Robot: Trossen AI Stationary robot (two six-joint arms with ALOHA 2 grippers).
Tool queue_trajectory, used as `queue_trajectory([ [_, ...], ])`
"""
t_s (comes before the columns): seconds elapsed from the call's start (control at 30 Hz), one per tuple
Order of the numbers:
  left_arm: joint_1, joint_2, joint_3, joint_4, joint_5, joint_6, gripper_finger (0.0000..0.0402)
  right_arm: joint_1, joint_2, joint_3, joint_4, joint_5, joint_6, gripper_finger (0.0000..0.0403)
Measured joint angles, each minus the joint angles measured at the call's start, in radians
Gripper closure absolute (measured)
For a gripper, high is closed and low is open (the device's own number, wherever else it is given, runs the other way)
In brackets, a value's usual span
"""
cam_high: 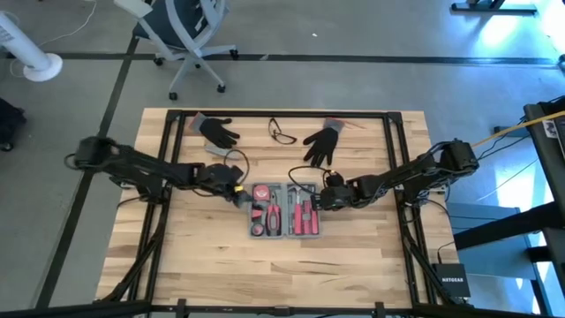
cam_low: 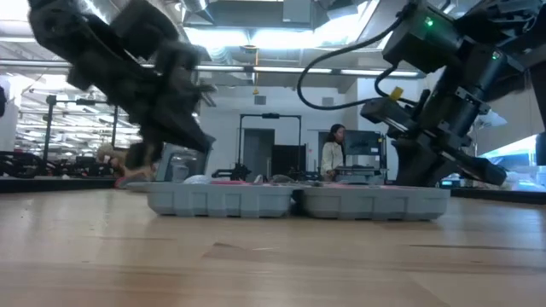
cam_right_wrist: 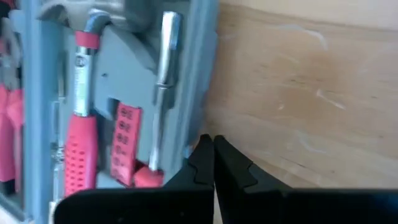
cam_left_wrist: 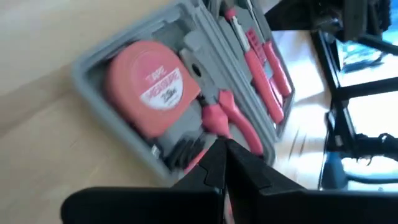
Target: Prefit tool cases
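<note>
The tool case (cam_high: 284, 210) lies open and flat at the table's middle, both grey halves up, red-handled tools in its recesses. Its left half holds a red tape measure (cam_left_wrist: 152, 87) and pliers (cam_left_wrist: 227, 115). Its right half holds a hammer (cam_right_wrist: 84, 93) and a metal driver (cam_right_wrist: 163, 81). My left gripper (cam_high: 237, 187) is shut at the case's far left corner, its tips over the left half (cam_left_wrist: 221, 152). My right gripper (cam_high: 325, 196) is shut beside the case's right rim (cam_right_wrist: 208, 146), slanting down. My left gripper's shut tips stand over the case's left half by the pliers' handles (cam_left_wrist: 239, 134); whether they touch anything I cannot tell. My right gripper's shut tips stand at the case's right rim (cam_right_wrist: 200, 106), slanting down from the table's right; whether they touch it I cannot tell.
Two black gloves (cam_high: 218, 132) (cam_high: 322, 141) and a pair of glasses (cam_high: 281, 132) lie near the far edge. Black frame rails (cam_high: 168, 177) run along the table's sides. Bare wood lies near the front edge. A person (cam_low: 331, 153) stands in the room beyond.
</note>
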Motion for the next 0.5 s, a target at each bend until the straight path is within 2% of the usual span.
queue_trajectory([
  [0.17, -0.038, -0.242, -0.006, -0.334, -0.104, 0.017, 0.0401, 0.000, 0.000, 0.002, 0.001, -0.001, 0.003, 0.0403],
  [0.3, -0.088, -0.344, -0.019, -0.568, -0.177, -0.010, 0.0402, 0.000, 0.001, 0.009, -0.006, -0.002, 0.009, 0.0403],
  [0.4, -0.108, -0.353, -0.077, -0.540, -0.179, -0.084, 0.0402, 0.000, 0.030, 0.035, -0.005, -0.002, 0.010, 0.0403],
  [0.5, -0.115, -0.322, -0.145, -0.392, -0.190, -0.175, 0.0402, 0.000, 0.092, 0.075, 0.035, -0.022, -0.001, 0.0403],
])
